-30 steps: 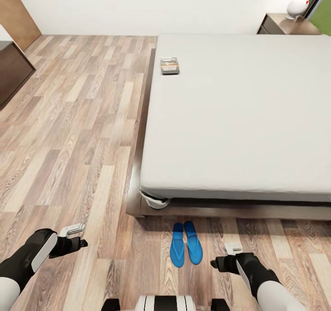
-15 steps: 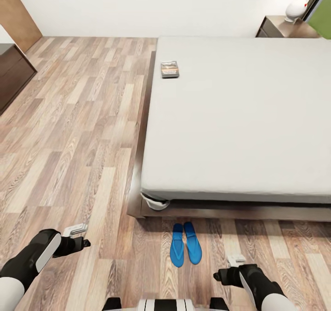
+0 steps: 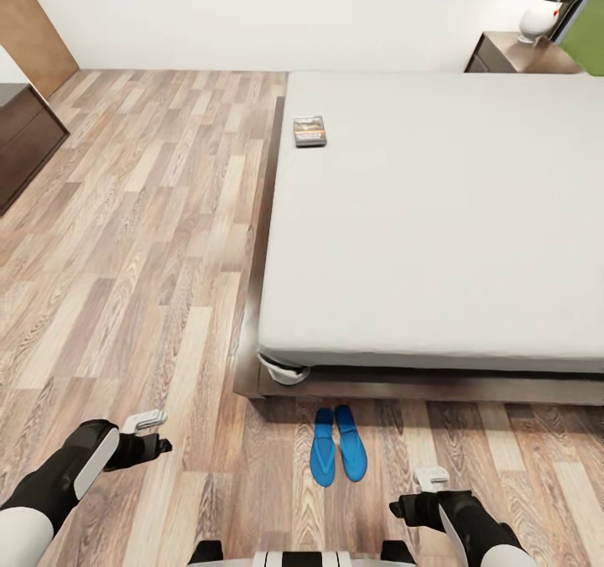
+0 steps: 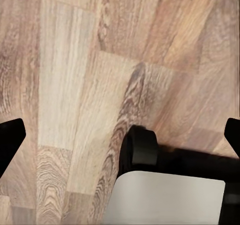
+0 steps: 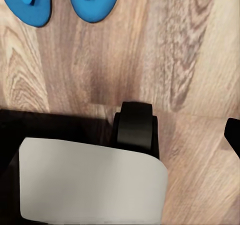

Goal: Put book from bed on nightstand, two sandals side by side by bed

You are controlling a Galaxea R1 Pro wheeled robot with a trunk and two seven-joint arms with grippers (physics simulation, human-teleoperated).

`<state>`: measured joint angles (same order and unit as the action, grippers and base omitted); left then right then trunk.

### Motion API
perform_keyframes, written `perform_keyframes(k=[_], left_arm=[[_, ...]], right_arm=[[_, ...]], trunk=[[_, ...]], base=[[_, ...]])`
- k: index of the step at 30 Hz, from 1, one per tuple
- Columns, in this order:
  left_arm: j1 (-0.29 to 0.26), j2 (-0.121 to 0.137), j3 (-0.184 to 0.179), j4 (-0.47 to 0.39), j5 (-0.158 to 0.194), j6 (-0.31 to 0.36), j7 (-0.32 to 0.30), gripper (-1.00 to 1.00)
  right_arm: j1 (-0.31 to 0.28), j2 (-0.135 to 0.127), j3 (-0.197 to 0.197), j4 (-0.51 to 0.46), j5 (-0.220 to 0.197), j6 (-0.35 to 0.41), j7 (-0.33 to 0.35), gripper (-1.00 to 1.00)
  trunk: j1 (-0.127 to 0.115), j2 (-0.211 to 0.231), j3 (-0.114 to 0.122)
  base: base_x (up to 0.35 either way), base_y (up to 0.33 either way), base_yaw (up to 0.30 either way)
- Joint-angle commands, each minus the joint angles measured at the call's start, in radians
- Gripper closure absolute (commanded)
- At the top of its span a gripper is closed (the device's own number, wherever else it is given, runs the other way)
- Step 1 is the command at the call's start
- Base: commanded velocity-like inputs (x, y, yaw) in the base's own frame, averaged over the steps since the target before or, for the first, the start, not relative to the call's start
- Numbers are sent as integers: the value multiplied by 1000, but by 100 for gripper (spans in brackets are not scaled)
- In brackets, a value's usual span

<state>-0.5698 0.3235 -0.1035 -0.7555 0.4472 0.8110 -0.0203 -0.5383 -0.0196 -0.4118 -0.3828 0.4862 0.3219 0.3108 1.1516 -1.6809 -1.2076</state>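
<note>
Sandals sit paired at the bed's foot, book not yet moved to the nightstand, left gripper and right gripper both spread open, empty.

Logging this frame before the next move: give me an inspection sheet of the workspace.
Surface: wood plank floor, bare around the robot.
Job's things: book lies flat on the bed near its left edge; two sandals lie side by side on the floor just off the bed's foot; nightstand with a lamp at the far right.
Clutter: white object under the bed's near corner, unclear what.
Grippers: left gripper and right gripper low over the floor, both empty; the wrist views show the fingers spread.
Cables: nothing seen.
Surroundings: white wall, dark cabinet at left.
</note>
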Motion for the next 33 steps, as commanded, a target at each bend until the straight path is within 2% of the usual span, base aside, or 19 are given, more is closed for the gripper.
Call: perform_keyframes(k=[1, 4, 8, 15, 27, 33], left_arm=[[0, -4, -4, -1, -3, 3, -2, -100], [0, -13, -5, 0, -3, 2, -2, -100], [0, -19, -11, 3, -4, -5, -2, -100], [1, -25, -20, 22, -4, -33, -1, -100], [-1, -38, -64, 149, -4, -125, -1, -100], [-1, -47, -76, 178, -4, -149, -1, -100]], right_arm=[[0, 1, -8, -2, 11, 1, 9, -100], [1, 1, -8, -3, 11, -4, 8, -100], [1, 1, -8, -3, 12, -6, 8, -100], [1, 1, -8, -5, 12, -8, 8, -100], [1, 1, -7, -5, 13, -10, 8, -100], [1, 1, -7, -4, 14, -10, 8, -100]], trunk=[[-4, 7, 3], [-15, 28, 12], [-15, 28, 12], [-42, 77, 34], [-88, 161, 72], [-111, 203, 90]], base=[[0, 0, 0], [0, 0, 0], [0, 0, 0], [0, 0, 0], [0, 0, 0], [0, 0, 0]])
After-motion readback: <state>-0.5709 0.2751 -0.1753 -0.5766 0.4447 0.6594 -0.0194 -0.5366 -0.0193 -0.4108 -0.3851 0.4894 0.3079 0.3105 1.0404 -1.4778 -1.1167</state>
